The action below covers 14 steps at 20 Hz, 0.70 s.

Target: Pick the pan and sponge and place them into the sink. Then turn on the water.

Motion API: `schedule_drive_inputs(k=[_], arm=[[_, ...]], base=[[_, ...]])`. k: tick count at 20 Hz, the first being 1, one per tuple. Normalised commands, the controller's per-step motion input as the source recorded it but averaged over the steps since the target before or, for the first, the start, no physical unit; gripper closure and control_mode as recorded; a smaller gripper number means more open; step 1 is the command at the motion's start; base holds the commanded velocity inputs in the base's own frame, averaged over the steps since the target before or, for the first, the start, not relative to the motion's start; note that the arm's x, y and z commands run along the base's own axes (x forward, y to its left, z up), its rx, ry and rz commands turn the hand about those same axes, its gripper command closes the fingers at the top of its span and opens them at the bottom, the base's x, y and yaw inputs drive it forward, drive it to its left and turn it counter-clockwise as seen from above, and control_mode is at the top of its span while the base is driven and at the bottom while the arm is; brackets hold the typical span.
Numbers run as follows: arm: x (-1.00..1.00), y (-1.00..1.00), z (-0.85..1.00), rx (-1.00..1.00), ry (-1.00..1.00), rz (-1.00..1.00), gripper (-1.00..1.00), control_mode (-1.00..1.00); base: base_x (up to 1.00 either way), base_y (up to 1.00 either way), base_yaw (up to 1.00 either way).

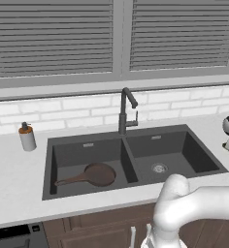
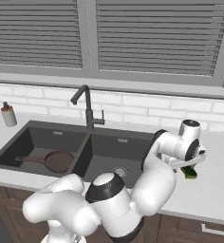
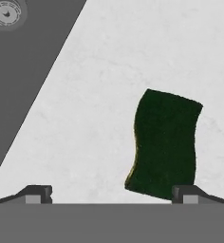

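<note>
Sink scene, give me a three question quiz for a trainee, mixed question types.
1. True or false: the pan lies in the left basin of the sink.
2. Where is the sponge? A) in the right basin B) on the counter right of the sink C) beside the soap bottle
3. Fill in: the claw hangs over the sponge with its jaws ____.

Key: 1 true. 2 B. 3 open, nothing held; the sponge sits nearer one fingertip than the other.
</note>
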Motion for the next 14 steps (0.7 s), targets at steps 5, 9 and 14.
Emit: schedule_drive_inputs(k=[5, 9, 14], arm=[[0.11, -0.10, -0.15, 0.02, 0.04, 0.00, -1.00, -1.00], [0.08, -0.23, -0.19, 0.03, 0.01, 0.00, -1.00, -1.00], [0.07, -0.22, -0.16, 0.03, 0.02, 0.00, -1.00, -1.00]], base=[[0.00, 0.00, 0.00], [0.00, 0.00, 0.00], [0.00, 0.00, 0.00]])
